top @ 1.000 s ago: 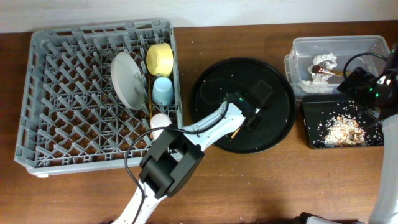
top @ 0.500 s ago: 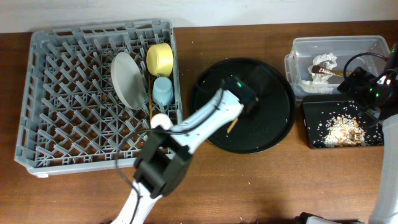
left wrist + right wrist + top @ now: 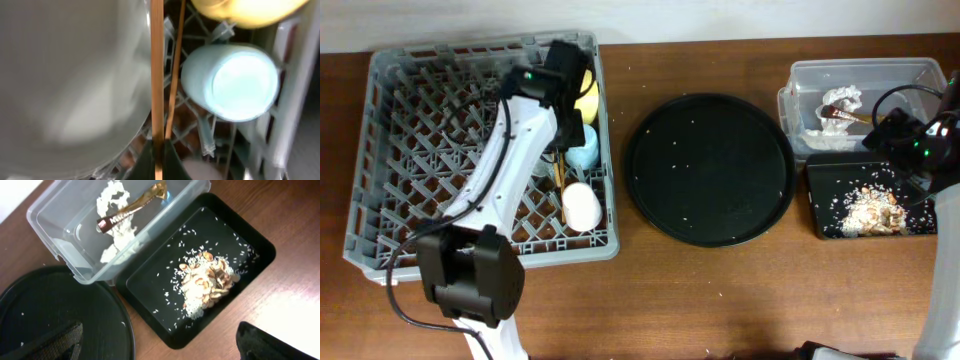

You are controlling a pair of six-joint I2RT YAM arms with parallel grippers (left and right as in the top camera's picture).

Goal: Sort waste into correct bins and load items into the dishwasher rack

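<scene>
The grey dishwasher rack [image 3: 420, 150] holds the yellow bowl [image 3: 587, 100], blue cup [image 3: 582, 150], pink cup [image 3: 582, 205] and one chopstick [image 3: 560, 185]. My left gripper [image 3: 565, 90] hangs over the rack's right side, shut on the other chopstick [image 3: 157, 75], which runs beside the first one [image 3: 172, 75], between the white plate [image 3: 65, 85] and the blue cup [image 3: 230, 80]. My arm hides most of the plate from overhead. My right gripper [image 3: 160, 347] is open and empty above the bins. The clear tub [image 3: 55, 210] holds napkins [image 3: 117, 225] and the wrapper [image 3: 132, 207]. The black tray [image 3: 250, 240] holds leftovers [image 3: 210, 280].
The large round black tray [image 3: 710, 170] lies between the rack and the bins, with only a few rice grains on it. The tub [image 3: 800, 90] stands behind the rectangular black tray [image 3: 825, 200] at the table's right end. Bare wood shows along the front.
My left arm swung from the round black tray to the rack's right side, carrying a chopstick off the tray. The right arm has not moved.
</scene>
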